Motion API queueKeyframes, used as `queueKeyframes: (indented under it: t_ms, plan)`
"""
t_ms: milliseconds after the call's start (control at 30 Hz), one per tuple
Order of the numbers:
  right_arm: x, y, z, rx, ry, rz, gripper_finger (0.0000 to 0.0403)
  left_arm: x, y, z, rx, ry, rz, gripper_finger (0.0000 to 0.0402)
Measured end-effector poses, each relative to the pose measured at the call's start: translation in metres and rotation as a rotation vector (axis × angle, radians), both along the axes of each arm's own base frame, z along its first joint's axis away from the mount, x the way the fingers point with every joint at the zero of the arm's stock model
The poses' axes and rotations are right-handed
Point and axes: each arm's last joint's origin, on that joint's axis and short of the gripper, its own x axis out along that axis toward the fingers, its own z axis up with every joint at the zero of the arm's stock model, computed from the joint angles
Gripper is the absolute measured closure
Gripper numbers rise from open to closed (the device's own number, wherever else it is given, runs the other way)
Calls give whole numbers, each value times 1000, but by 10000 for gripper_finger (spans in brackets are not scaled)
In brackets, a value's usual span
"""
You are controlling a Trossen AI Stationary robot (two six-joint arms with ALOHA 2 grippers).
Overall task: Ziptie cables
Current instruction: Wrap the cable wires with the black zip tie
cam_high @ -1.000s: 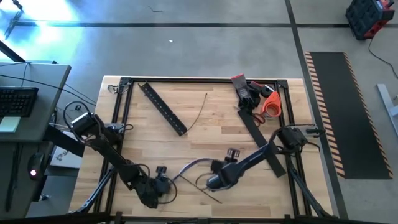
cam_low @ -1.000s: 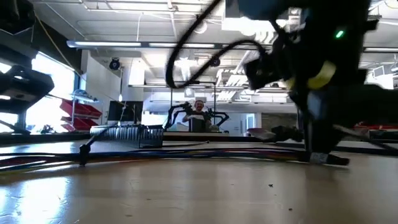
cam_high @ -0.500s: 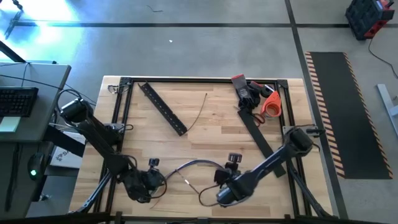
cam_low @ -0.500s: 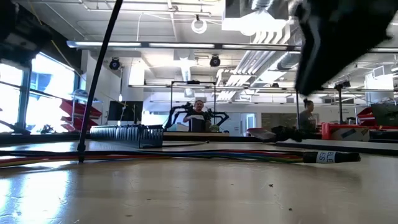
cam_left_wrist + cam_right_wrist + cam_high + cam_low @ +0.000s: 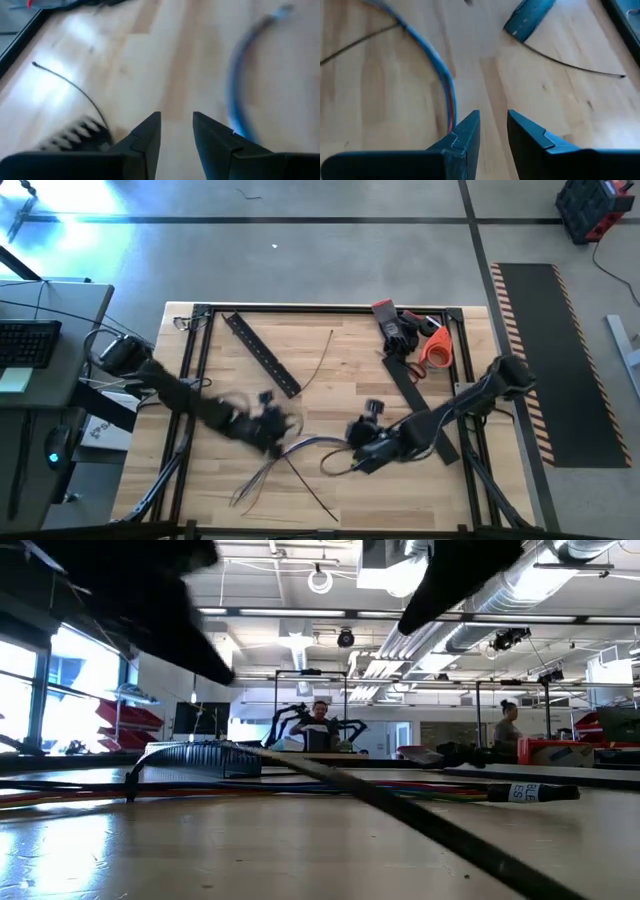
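Looking down on the surface (image 5: 350, 380), with 12 o'clock at its far edge. Finding the left claw (image 5: 272, 425) just toward 9 o'clock of the centre, blurred in the high view. Seeing it released in its wrist view: fingers (image 5: 147, 132) apart, bare wood in the gap, nothing gripped. Finding the right claw (image 5: 362, 452) toward 5 o'clock of the centre, at the end of an arm that reaches in from 3 o'clock. Seeing it also released, with only a narrow gap and wood showing through it. Noting in its wrist view a bluish strand that runs down right beside one finger (image 5: 462, 135), not between the two; cannot tell if it touches.

Placing the cables (image 5: 318, 442) on the wood between the two claws, near 6 o'clock of the centre: a curved bundle from beside the left claw over to the right claw, with a small loop close to the right claw. Seeing loose thin ends spread out toward 7 o'clock and one toward 6 o'clock, near the front edge.

Finding a black bar (image 5: 262, 352) lying slantwise at 11 o'clock, and a single thin wire (image 5: 320, 365) near 12 o'clock, apart from the bundle. Finding orange scissors (image 5: 432, 348) in the 1 o'clock corner.

Seeing two people (image 5: 320, 726) far in the room beyond, in the low view.
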Motion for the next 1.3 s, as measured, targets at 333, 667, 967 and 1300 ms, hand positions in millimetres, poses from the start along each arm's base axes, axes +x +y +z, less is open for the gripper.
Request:
queueKeyframes:
  t_ms: [333, 667, 967, 1300]
  plan:
    - [-37, -33, -79, 193, -344, -104, 320, 65, 172, 14, -40, -76, 154, 287]
    - [-52, -42, -100, 150, -326, -73, 320, 123, 237, -28, -57, 182, 208, 266]
    - [-52, -42, -101, 165, -313, -56, 320, 144, 259, -50, -33, 218, 319, 245]
    - [-53, -38, -101, 252, -315, -67, 320, 135, 266, -58, -106, 267, 465, 254]
